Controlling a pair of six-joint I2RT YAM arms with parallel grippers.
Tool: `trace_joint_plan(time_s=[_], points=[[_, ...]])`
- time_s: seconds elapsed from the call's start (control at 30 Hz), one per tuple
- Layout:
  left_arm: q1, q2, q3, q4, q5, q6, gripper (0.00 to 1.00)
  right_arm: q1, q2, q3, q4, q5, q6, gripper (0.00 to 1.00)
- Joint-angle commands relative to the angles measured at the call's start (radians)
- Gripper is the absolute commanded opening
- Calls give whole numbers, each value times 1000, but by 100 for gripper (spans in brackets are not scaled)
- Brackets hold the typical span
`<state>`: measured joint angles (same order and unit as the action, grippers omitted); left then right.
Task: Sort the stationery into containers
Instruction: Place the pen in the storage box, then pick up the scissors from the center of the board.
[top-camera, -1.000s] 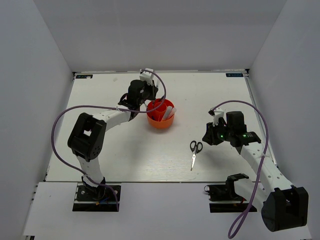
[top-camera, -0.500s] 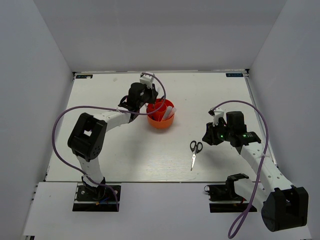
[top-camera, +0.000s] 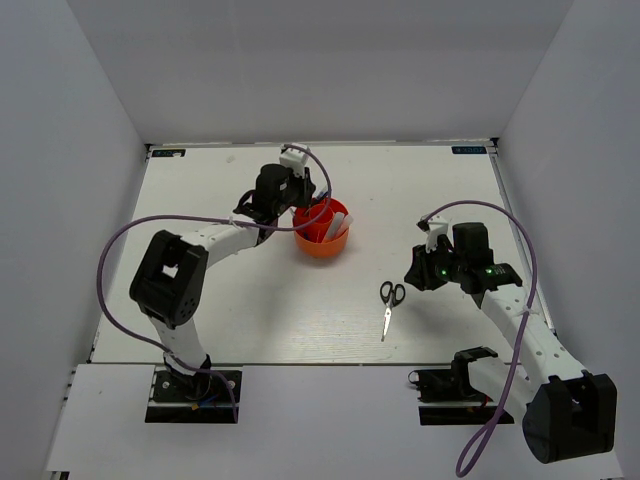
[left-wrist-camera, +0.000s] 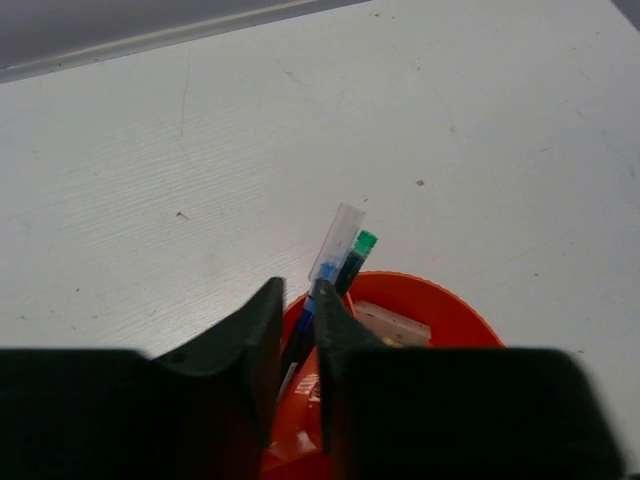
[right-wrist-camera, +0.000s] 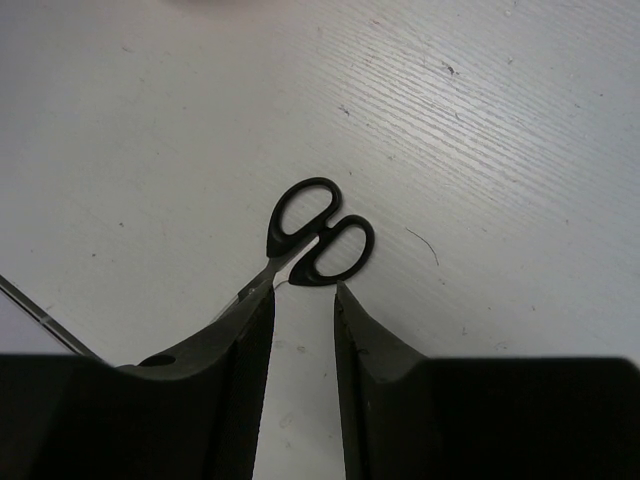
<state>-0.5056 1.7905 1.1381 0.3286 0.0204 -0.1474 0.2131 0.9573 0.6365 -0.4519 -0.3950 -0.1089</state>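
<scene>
Scissors (top-camera: 388, 305) are lying flat on the table (top-camera: 230, 300), long axis near-far, handles far, blades pointing at the near edge, unmoved since a second ago. Right gripper (right-wrist-camera: 305, 295) is hovering beside the handles, jaws partly apart, empty. Left gripper (left-wrist-camera: 298, 290) is edging left above the orange organizer (top-camera: 322, 246), fingers nearly together about a blue pen (left-wrist-camera: 325, 272) standing in it; whether it is gripped, cannot tell. Open table is lying around the scissors.
</scene>
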Motion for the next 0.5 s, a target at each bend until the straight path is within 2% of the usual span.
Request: trace_joint_plan(time_s=[0.0, 0.03, 0.07, 0.13, 0.17, 0.2, 0.23, 0.27, 0.33, 0.37, 0.47], points=[[-17, -170, 5, -43, 29, 23, 24, -3, 3, -11, 19, 18, -8, 34], [-22, -196, 8, -69, 30, 23, 10, -3, 9, -12, 21, 27, -20, 34], [-24, -242, 18, -197, 61, 19, 5, -3, 17, -14, 19, 48, -28, 34], [-27, -316, 40, -317, 101, -14, 0, 8, 61, -6, 1, 83, -47, 30], [-24, -366, 43, -506, 137, -27, 3, 5, 76, 17, -17, 97, -51, 30], [-25, -393, 35, -563, 139, -67, 11, 9, 121, 28, -33, 111, -54, 29], [-27, -470, 23, -618, 142, -81, 28, 8, 135, 49, -42, 119, -58, 29], [-25, -497, -16, -746, 147, -93, 65, 17, 162, 57, -45, 130, -55, 29], [-25, -602, -92, -815, 142, -115, 72, 26, 210, 77, -44, 156, -51, 29], [-27, -630, -150, -897, 136, -113, 73, 34, 219, 80, -41, 165, -43, 29], [-28, -752, -293, -953, 150, -121, 75, 55, 268, 89, -30, 168, -31, 29]])
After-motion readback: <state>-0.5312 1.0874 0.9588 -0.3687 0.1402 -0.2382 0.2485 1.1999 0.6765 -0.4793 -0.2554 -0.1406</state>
